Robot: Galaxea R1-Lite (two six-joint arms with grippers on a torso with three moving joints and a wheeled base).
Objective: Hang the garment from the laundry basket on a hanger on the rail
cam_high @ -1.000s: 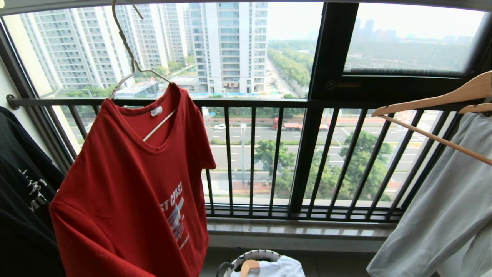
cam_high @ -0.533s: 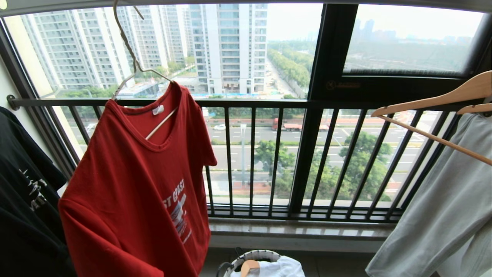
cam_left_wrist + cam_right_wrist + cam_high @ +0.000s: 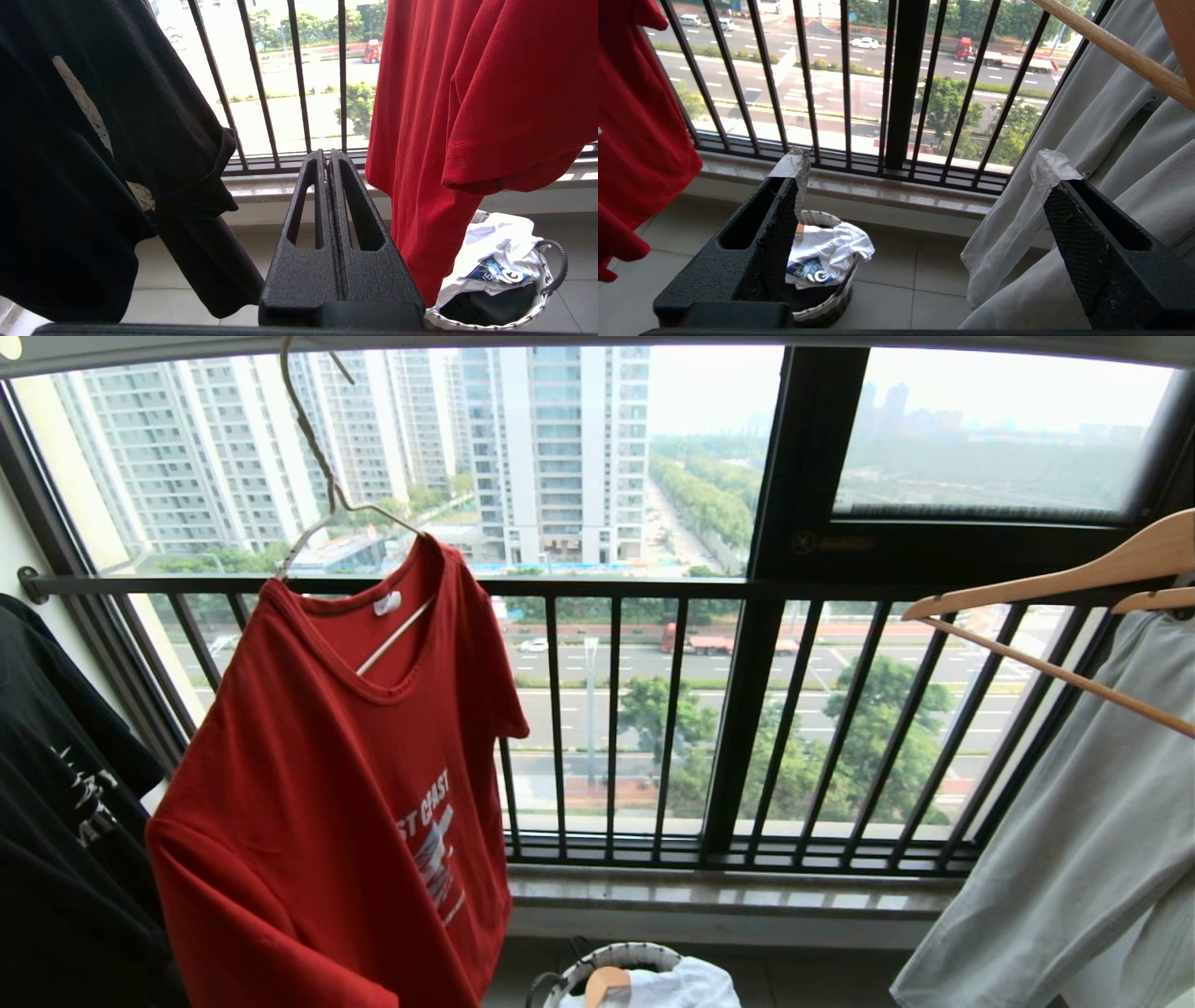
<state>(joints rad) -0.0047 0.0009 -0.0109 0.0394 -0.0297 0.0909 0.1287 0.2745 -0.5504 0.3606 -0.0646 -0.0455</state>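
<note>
Closest in, the left pincer (image 3: 328,161) fills its own wrist view with both fingers pressed flat together and nothing between them, and the right pincer (image 3: 920,186) stands spread wide and empty, a scrap of pale tape on each fingertip; neither arm shows in the head view. Just past the fingers, on the tiled floor (image 3: 896,280), sits the laundry basket (image 3: 831,298), partly hidden behind the right pincer's finger and cut off by the lower edge of the head view; a white printed T-shirt (image 3: 831,247) is heaped in it with something dark beneath, and a bit of pale wood pokes up at the rim, possibly a hanger, though too little shows to be sure. Above the floor the garment (image 3: 345,784) hangs on the hanger (image 3: 322,495), tilted, its chest print turned partly away so only the end of the lettering reads, its hem out of frame. The hanger's hook runs up past the top edge of the head view, so where it catches cannot be seen; only a grey strip of the rail (image 3: 140,350) and part of one white disc show there. To the robot's left a black T-shirt (image 3: 56,821) hangs beside the red one, mostly cropped. To the right a grey garment (image 3: 1074,859) drapes from a wooden hanger (image 3: 1046,583). Farthest back stands the black balcony railing (image 3: 607,586), with the street beyond.
</note>
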